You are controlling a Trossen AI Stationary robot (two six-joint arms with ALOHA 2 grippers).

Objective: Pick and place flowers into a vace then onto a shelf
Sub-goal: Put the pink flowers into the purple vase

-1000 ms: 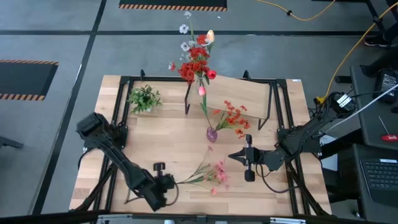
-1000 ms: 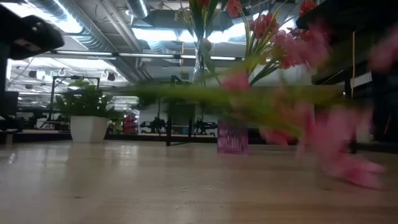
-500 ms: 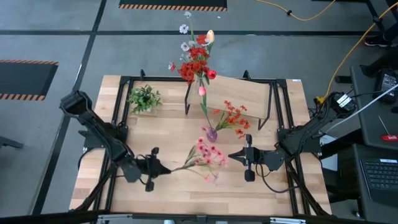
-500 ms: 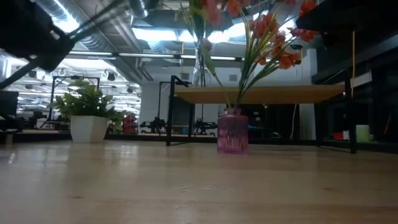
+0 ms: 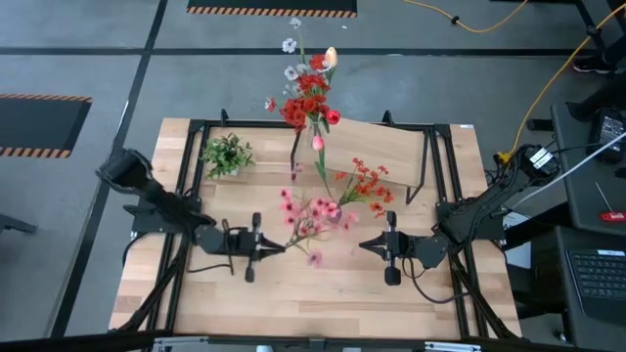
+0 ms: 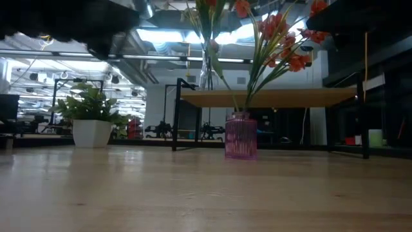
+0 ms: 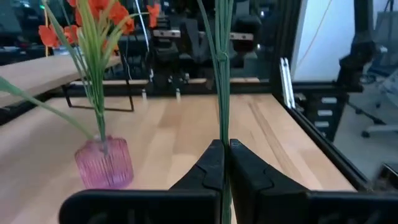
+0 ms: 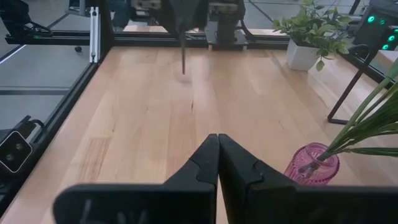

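My left gripper (image 5: 260, 245) is shut on a bunch of pink flowers (image 5: 307, 221), whose blooms hover just left of the pink ribbed vase (image 5: 334, 209). That vase (image 6: 241, 135) stands on the table and holds orange flowers (image 5: 367, 183). Behind it stands the shelf (image 5: 380, 147), with a clear vase of red and white flowers (image 5: 311, 98) at its left end. My right gripper (image 5: 388, 247) is shut and waits right of the pink vase, touching nothing. The low view does not show the pink bunch. My left gripper pinches the thin green stalks (image 7: 223, 135) of the pink flowers between its two fingers, low on the stalks. The fingers (image 7: 211, 163) come level from the table's left. The bunch is lifted clear and slants up and away from the fingers toward the pink vase (image 7: 104, 163).
A small green leafy plant in a white pot (image 5: 227, 154) stands at the table's far left (image 6: 89, 122). Black frame rails (image 5: 186, 176) run along the table's sides. Bare wood (image 5: 323, 293) lies between the grippers and the near edge.
My left gripper has risen from the near edge, carrying the pink flowers off the table, and has moved toward the far side and right, toward the pink vase. The bunch, which lay flat near the near edge, now hangs clear with its blooms beside the vase.
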